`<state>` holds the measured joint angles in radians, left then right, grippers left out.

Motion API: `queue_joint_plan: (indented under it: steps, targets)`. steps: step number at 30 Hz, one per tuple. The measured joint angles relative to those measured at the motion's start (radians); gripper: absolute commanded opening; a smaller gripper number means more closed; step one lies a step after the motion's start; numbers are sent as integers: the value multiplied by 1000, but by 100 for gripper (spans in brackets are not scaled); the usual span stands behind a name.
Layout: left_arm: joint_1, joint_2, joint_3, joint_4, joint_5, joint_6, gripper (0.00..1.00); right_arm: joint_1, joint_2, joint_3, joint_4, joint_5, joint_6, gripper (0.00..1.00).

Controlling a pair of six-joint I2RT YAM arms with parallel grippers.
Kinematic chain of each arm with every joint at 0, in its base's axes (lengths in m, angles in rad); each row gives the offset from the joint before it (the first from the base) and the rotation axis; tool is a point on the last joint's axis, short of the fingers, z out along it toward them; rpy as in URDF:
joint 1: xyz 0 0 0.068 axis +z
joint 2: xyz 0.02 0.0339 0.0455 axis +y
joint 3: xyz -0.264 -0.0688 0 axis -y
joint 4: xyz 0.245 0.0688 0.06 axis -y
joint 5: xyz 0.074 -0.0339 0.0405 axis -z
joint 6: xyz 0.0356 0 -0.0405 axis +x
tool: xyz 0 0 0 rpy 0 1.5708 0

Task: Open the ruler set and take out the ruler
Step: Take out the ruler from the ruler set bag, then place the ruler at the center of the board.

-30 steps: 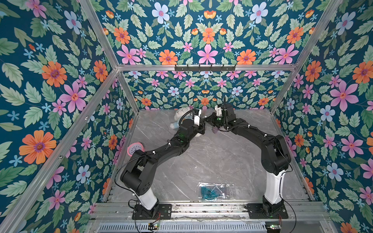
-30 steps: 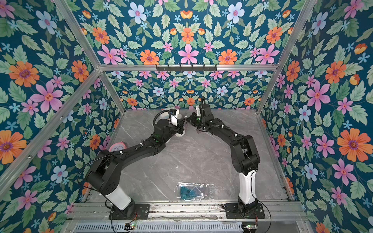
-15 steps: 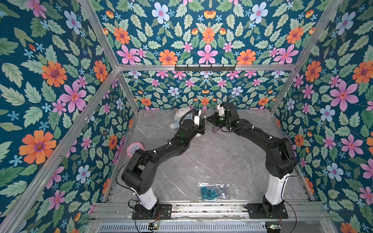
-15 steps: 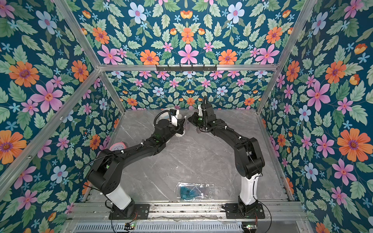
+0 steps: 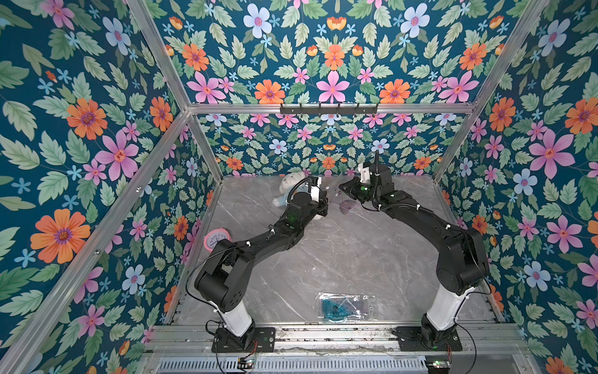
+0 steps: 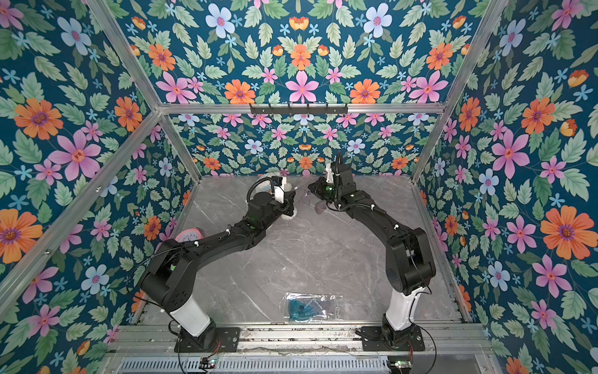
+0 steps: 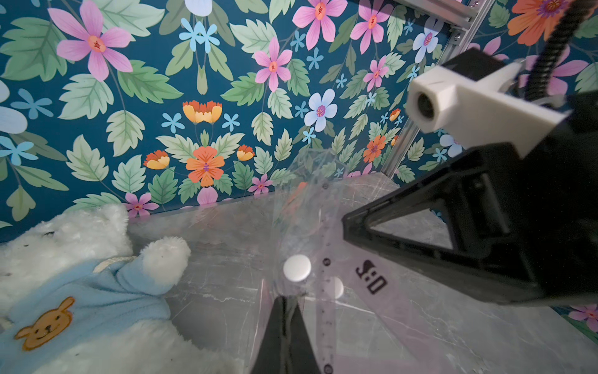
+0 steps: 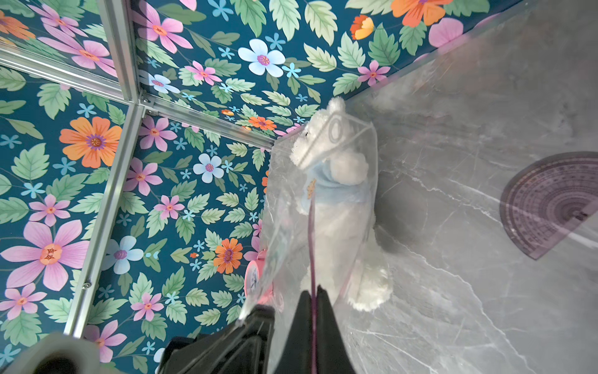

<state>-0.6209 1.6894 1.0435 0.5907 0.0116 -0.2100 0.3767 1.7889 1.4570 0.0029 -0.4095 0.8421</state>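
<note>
Hanging in the air over the far end of the table (image 5: pixel 323 259), the ruler set (image 5: pixel 331 191) is a clear pouch stretched between my two grippers. Both top views show it there, close to the back wall.

My left gripper (image 7: pixel 286 299) is pinched tight on the edge of the ruler set, just beside its white snap button (image 7: pixel 297 267). My right gripper (image 8: pixel 312 296) is clamped flat on a thin purple line with clear film around it. I take that line for the ruler (image 8: pixel 311 233) seen edge-on. Whether the jaws grip it bare or through the film, I cannot tell.

In the left wrist view the ruler shows as a pale graduated strip. Its long axis runs straight away from the left jaws, and the right gripper's tip comes in across it from the side. So the right arm is the one on the ruler, and the left is anchoring the ruler set. I judge the pull should follow that long axis rather than cut across it, or the strip may jam crosswise in the mouth.

Below, a purple protractor (image 8: pixel 550 204) lies flat on the marble near the right gripper. A plush bear (image 7: pixel 81 275) sits beside the left one. A second pouch (image 5: pixel 343 306) with blue pieces rests well apart, at the near edge.
</note>
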Motion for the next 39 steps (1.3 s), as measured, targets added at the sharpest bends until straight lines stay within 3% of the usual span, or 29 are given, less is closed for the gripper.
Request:
queue_joint_plan:
  steps: [15,23,31,39]
  targets:
    - [31,-20,4,-31,-39,12,0,-178,-123,-193,49,-66,45,0]
    - [34,-11,16,-46,-39,15,0,-218,-148,-208,111,-121,67,0]
    - [38,-31,13,-46,-39,15,0,-316,13,-236,158,-138,75,0]
    - [38,-39,12,-46,-35,14,0,-355,224,-157,173,-175,93,1]
